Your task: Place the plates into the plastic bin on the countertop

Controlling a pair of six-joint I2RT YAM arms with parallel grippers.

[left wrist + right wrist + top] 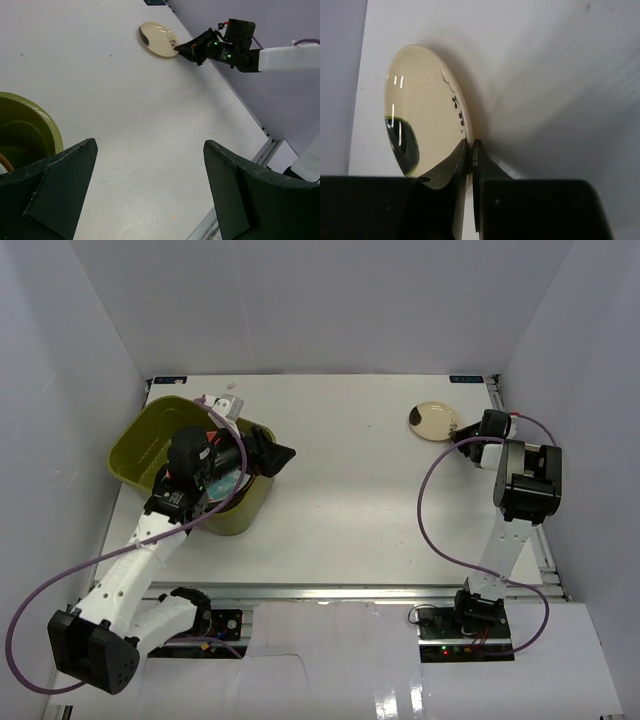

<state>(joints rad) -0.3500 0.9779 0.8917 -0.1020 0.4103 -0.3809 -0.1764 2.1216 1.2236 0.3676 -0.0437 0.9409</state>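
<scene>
Right arm [520,490] is stretched out to the far right corner of the countertop [340,500], wrist low. The right gripper [470,150] has its fingers pinched tight on the near rim of the cream plate [420,120], which sits well apart from the plastic bin [140,440]. Left arm [130,570] bends over the bin, and the left gripper [150,145] has its fingers spread wide, gripping nothing.
</scene>
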